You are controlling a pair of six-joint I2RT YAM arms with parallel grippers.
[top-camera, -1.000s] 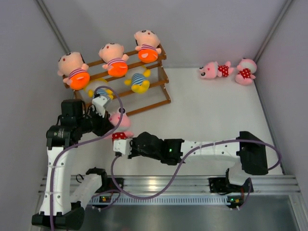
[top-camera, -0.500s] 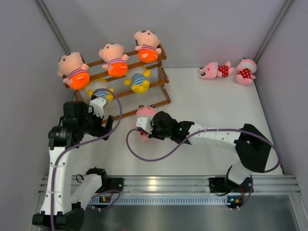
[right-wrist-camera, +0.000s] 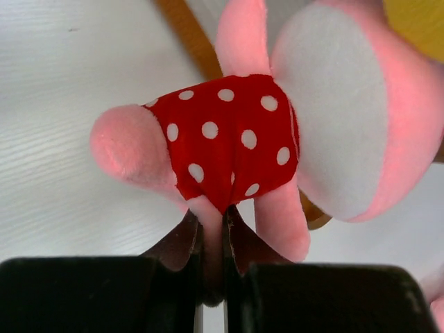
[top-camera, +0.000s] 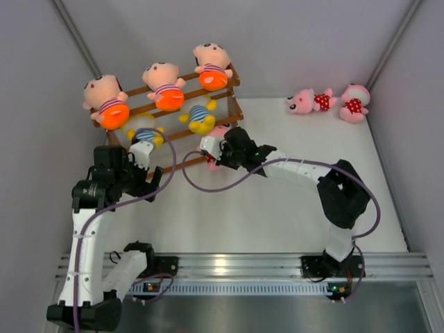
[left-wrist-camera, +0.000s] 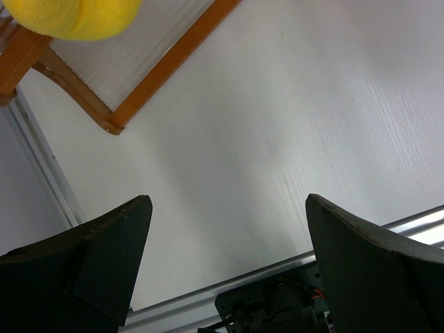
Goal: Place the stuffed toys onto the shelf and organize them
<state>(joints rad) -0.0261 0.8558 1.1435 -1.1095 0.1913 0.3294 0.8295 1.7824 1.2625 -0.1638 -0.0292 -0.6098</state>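
The wooden shelf (top-camera: 232,132) stands at the back left. Three peach dolls sit on its top tier (top-camera: 104,97) (top-camera: 163,84) (top-camera: 211,64). On the tier below are two yellow dolls (top-camera: 200,118) (top-camera: 142,128). My right gripper (top-camera: 220,149) is shut on a limb of a pink doll in a red polka-dot dress (right-wrist-camera: 229,139), held against the shelf's lower right end. My left gripper (left-wrist-camera: 229,229) hangs open over bare table in front of the shelf's left end, with a yellow doll (left-wrist-camera: 76,14) above it.
Two more pink dolls lie at the back right, one (top-camera: 309,102) beside the other (top-camera: 355,103). Grey walls close in the left, back and right. An aluminium rail (top-camera: 243,267) with the arm bases runs along the near edge.
The right arm has carried the pink doll from the near middle of the table up to the shelf's lower right end. The left gripper has opened and drawn back from the pink doll.
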